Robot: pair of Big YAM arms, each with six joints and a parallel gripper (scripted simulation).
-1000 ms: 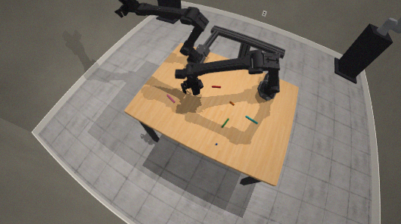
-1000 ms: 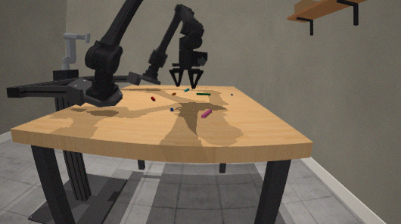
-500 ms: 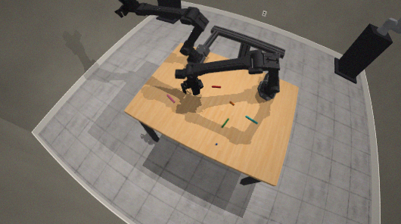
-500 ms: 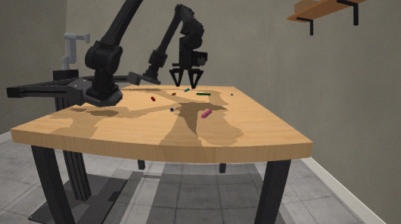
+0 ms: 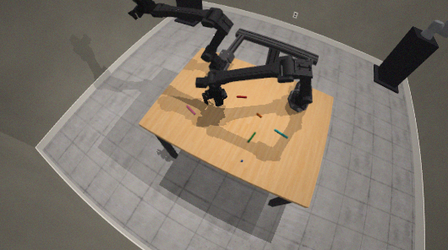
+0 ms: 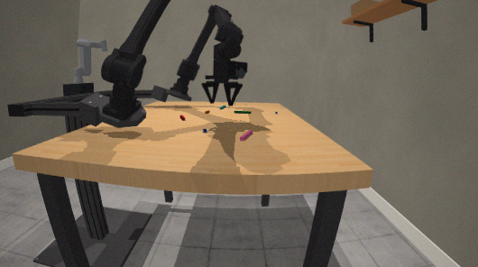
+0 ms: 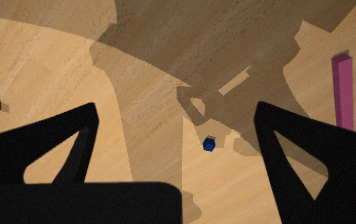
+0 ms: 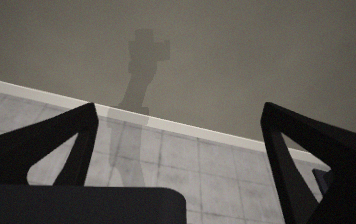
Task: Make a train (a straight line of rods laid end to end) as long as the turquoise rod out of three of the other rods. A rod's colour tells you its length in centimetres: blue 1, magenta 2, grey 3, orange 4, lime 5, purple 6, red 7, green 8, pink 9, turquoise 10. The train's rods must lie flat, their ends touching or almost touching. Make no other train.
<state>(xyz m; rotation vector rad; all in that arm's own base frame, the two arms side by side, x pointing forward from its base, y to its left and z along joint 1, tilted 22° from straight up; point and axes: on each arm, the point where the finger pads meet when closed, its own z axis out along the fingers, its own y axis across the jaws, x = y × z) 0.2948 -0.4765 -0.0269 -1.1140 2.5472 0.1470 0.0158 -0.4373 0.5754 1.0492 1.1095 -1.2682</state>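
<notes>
Operator: Where do your rods and mine stand?

Spotter: Take the green rod (image 5: 251, 137) (image 6: 243, 112) as your landmark. It lies flat on the surface (image 5: 296, 172) (image 6: 316, 161) (image 7: 150, 165), with the turquoise rod (image 5: 281, 133) (image 6: 223, 107) near it, apart. One blue rod (image 5: 242, 160) (image 6: 276, 113) lies near its end; the second blue rod (image 6: 205, 131) (image 7: 209, 144) is well apart from it, towards the pink rod (image 5: 191, 110) (image 6: 246, 135) (image 7: 343, 95). Your sum should be eight, one and one. No train is built.

Operator: And the pincers?

Spotter: Your left pincer (image 5: 214, 102) (image 6: 221, 103) (image 7: 176, 111) is wide open and holds nothing, above the surface. Your right pincer (image 5: 133, 15) (image 8: 179, 112) is wide open and empty too, out past the surface edge.

Operator: What could spoil it?

Spotter: The blues are tiny. Close slightly off-centre and you could pinch nothing or flick one away; press too low and your fingertips could hit wood. When you butt one against the green rod, a hard push could skew the line, and opening wide could nudge a neighbour. Swing the right arm in carelessly and you could clash with the left.
</notes>
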